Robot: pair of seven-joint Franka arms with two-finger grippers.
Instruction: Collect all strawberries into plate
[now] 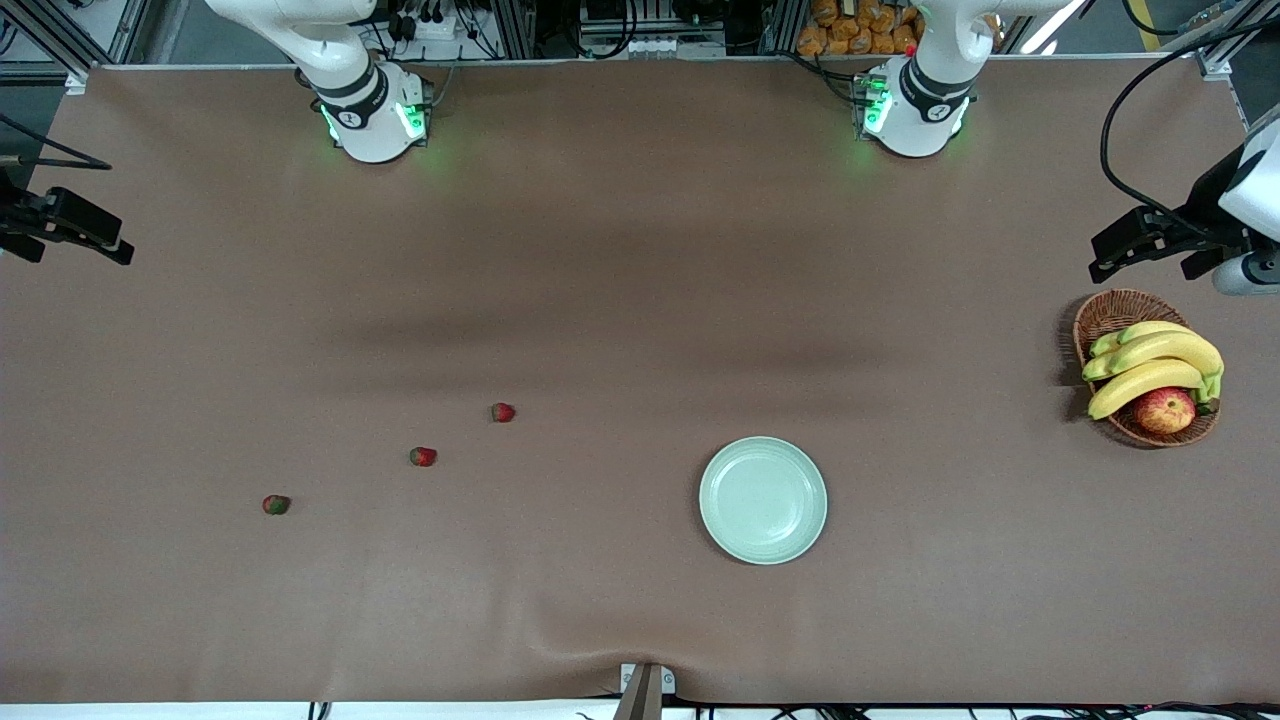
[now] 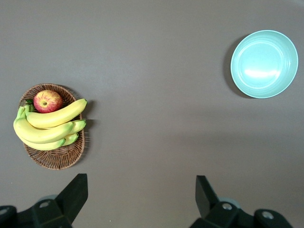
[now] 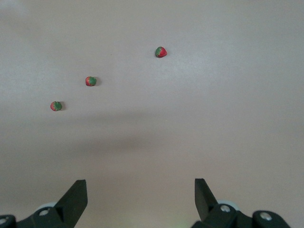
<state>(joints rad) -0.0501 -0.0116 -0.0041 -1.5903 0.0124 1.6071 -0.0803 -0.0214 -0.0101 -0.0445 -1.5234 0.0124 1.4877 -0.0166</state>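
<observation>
brown cloth [image 1: 620,250] covers the whole table. three strawberries lie on it in a slanted row toward the right arm's end: the first strawberry [image 1: 503,412] is farthest from the front camera, the second strawberry [image 1: 423,457] sits a little nearer, and the third strawberry [image 1: 276,505] is nearest and closest to the table's end. they are well apart from one another, and each shows red with a dark green top. the right wrist view shows the same three [image 3: 161,52] [image 3: 90,81] [image 3: 56,106] spread over bare cloth.

the plate [image 1: 763,500], pale mint green and round, rests flat toward the middle of the table, well apart from all the berries, with nothing on it. the left wrist view shows it too [image 2: 264,63].

the wicker basket [image 1: 1105,320] stands near the left arm's end, holding a bunch of bananas [image 1: 1150,365] and an apple [image 1: 1164,410].

the right gripper [image 1: 65,235] hangs at the right arm's end of the table; its fingers [image 3: 76,197] stand wide apart and hold nothing. the left gripper [image 1: 1140,245] hangs up by the basket, seemingly just off it rather than directly over it; its fingers [image 2: 76,192] are also spread with nothing between them.
</observation>
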